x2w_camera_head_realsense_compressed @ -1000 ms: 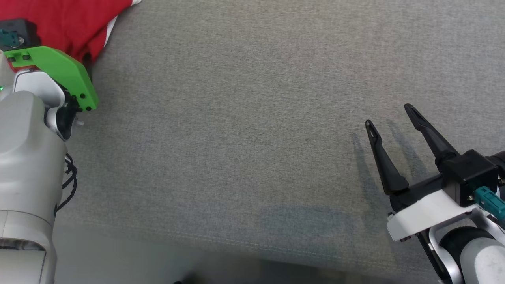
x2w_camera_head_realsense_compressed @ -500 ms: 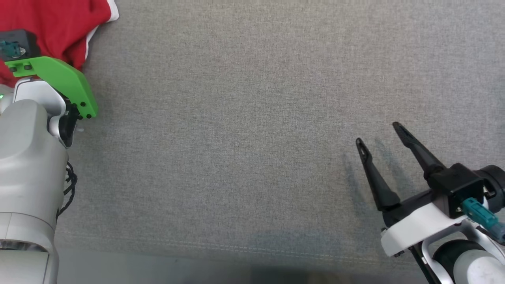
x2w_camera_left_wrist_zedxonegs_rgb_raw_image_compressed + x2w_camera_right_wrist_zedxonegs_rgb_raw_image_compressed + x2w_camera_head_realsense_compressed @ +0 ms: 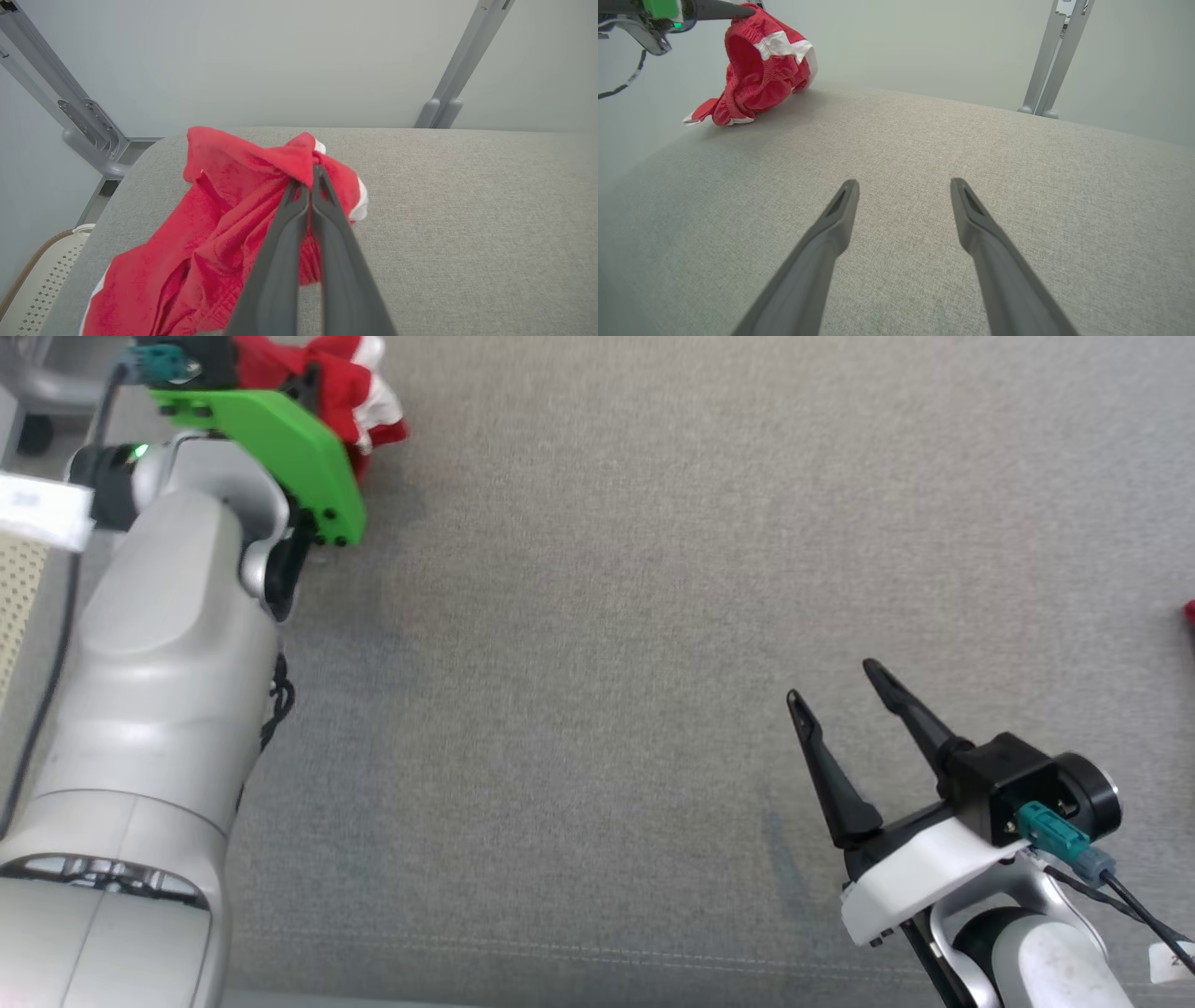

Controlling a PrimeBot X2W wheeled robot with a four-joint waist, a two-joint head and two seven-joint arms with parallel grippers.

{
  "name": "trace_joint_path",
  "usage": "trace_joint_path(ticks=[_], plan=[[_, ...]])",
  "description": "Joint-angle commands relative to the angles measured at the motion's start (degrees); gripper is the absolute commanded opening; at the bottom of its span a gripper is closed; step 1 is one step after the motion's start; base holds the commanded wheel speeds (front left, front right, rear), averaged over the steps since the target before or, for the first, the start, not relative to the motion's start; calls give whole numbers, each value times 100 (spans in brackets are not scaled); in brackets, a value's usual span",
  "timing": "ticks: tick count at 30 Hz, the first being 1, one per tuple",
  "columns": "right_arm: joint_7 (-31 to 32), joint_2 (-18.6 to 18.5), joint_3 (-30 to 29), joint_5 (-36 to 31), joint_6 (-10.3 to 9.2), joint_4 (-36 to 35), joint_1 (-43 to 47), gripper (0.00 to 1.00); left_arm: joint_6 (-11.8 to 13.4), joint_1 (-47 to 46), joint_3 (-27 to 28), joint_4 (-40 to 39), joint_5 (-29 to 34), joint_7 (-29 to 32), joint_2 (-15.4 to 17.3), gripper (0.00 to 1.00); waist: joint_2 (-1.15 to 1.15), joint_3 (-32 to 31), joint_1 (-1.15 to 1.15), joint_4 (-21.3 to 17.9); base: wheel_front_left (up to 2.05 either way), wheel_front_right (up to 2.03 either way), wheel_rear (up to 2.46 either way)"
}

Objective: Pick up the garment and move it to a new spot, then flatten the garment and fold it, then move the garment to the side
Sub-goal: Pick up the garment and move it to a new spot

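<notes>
So the left gripper (image 3: 310, 179) has its fingers pressed together, pinching a bunched-up fold of the red shorts (image 3: 210, 233) right at the tips. From the right wrist view the red shorts (image 3: 756, 84) hang off those tips with the white-striped waistband up in the air, and only the lower end touches the bench (image 3: 896, 140). The rest of the fabric trails back and to the left of the left fingers, close to the bench's rounded corner (image 3: 140, 154). The far edge of the bench is just past the fingertips, so there's not much room that way. Off that corner, down and left of the fingers, is a cream perforated basket (image 3: 42, 270), plus grey metal posts (image 3: 448, 79) past the far edge. The right gripper (image 3: 834, 683) has its fingers spread wide with nothing between them, hovering over bare grey fabric well apart from the shorts. Ahead of and to both sides of the right fingers it's open bench (image 3: 597, 616), lots of room. The stitched front seam (image 3: 560, 947) runs behind their base in the head view.
</notes>
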Motion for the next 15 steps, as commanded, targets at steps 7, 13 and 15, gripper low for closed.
trace_joint_path(ticks=[7,13,15], plan=[[-246,155,51,26,-2,424,5,100,-78,40,-434,-549,-108,113,-328,0,0,-1244,0,-622,0,0,0],[-343,217,77,69,-2,573,-65,100,-85,289,-975,-1520,-723,369,-511,0,0,-1571,0,-1012,0,0,0],[-377,229,117,100,-2,616,-71,100,-86,347,-1234,-1886,-910,494,-529,0,0,-1612,0,-1183,0,0,0]])
